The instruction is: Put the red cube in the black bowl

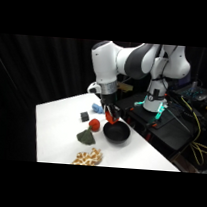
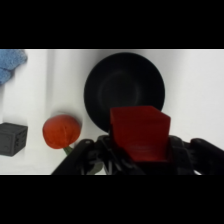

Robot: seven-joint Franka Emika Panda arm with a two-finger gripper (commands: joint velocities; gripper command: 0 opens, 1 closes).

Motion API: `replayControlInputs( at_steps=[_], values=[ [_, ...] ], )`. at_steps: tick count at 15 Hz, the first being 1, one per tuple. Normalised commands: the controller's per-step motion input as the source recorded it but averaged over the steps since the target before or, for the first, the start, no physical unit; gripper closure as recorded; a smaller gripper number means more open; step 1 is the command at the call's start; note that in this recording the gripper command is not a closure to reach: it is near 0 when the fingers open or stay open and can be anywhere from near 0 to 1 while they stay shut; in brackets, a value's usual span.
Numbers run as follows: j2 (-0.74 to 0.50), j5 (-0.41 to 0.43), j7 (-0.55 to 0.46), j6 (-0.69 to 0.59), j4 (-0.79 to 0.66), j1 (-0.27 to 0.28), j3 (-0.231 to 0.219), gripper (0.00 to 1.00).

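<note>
The end effector (image 2: 141,150) grips the red cube (image 2: 140,132) by opposite flat faces — seemingly light, rigid — at lower centre, near the black bowl (image 2: 124,90).

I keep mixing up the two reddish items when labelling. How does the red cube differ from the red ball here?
The red cube has flat square faces and sharp edges; the red ball is round. The cube is held off the table in the gripper, by the black bowl; the ball rests on the white table beside the bowl. In the wrist view the cube is a deeper red, the ball more orange-red. Both are much smaller than the bowl.
</note>
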Motion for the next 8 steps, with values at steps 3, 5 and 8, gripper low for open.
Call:
replayControlInputs(
  at_steps=[3,5,8],
  values=[
    [0.05,-0.095,0.09,0.25,-0.18,0.033,0.032,1.0],
    [0.14,-0.077,0.05,0.18,-0.05,0.008,0.023,1.0],
    [0.2,-0.027,-0.11,0.19,0.08,-0.035,0.021,1.0]
  ],
)
